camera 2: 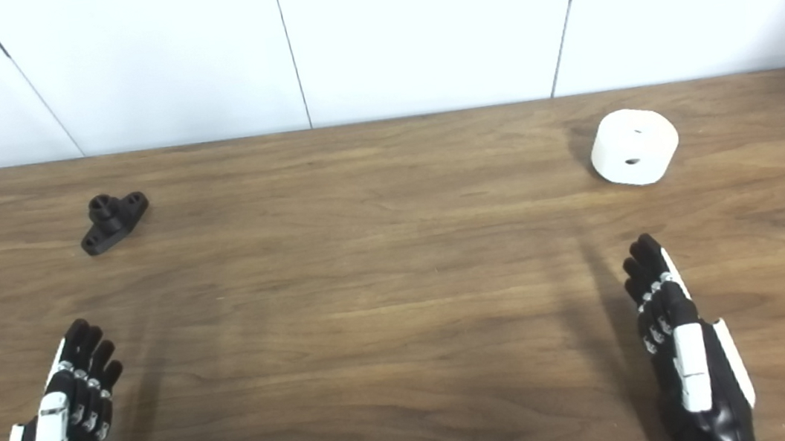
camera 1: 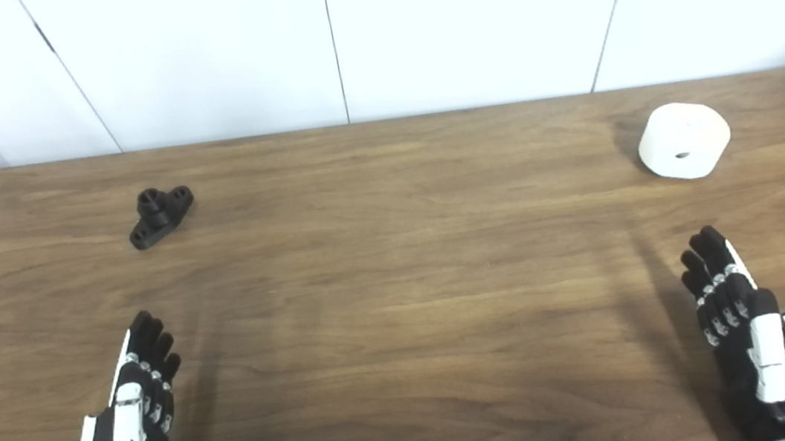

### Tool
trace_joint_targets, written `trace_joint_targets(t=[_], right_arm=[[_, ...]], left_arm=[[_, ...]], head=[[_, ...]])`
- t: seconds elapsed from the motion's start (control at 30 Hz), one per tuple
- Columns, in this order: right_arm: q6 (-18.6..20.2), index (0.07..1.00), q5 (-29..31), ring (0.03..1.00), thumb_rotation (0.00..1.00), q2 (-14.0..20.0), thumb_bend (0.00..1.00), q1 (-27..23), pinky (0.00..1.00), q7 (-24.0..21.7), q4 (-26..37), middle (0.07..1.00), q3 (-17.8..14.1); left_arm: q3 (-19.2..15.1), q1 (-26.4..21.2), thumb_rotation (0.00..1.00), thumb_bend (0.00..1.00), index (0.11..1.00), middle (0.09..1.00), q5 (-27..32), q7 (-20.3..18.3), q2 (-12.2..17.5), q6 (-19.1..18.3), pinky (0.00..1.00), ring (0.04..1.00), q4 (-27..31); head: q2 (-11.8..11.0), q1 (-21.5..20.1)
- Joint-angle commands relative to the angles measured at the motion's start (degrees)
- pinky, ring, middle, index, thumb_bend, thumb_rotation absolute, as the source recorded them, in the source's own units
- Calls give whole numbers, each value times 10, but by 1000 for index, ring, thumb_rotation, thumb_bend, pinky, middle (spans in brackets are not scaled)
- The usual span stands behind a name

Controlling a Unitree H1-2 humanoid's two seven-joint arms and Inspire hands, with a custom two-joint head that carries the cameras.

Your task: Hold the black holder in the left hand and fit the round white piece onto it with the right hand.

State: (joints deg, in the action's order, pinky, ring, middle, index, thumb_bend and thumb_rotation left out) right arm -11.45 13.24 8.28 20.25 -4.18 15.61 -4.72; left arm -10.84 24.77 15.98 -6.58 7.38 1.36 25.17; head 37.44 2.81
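Both hands rest empty with fingers extended, so the left hand should reach the black holder far-left first, gripping its base, while the round white piece waits far-right beyond the right hand.

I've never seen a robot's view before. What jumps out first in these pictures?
Two black-and-white robot hands, left hand and right hand, reach in from the bottom edge with fingers straight, holding nothing. On the brown wooden table a small black plastic holder lies far left, and a round white piece with a small hole sits far right.
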Motion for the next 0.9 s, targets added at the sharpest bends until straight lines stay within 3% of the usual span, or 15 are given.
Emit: trace_joint_targets(t=[0.0,0.87], right_arm=[[-6,974,-1,982,1000,-19,489,3,1000,3,-10,982,2],[-8,977,1,987,997,-18,495,5,1000,0,-9,987,2]], left_arm=[[-4,-3,1000,196,1000,1000,-1,1,3,22,1000,1000,12],[-4,0,1000,200,1000,1000,-4,1,2,25,1000,1000,12]], head=[[1,1],[-5,10]])
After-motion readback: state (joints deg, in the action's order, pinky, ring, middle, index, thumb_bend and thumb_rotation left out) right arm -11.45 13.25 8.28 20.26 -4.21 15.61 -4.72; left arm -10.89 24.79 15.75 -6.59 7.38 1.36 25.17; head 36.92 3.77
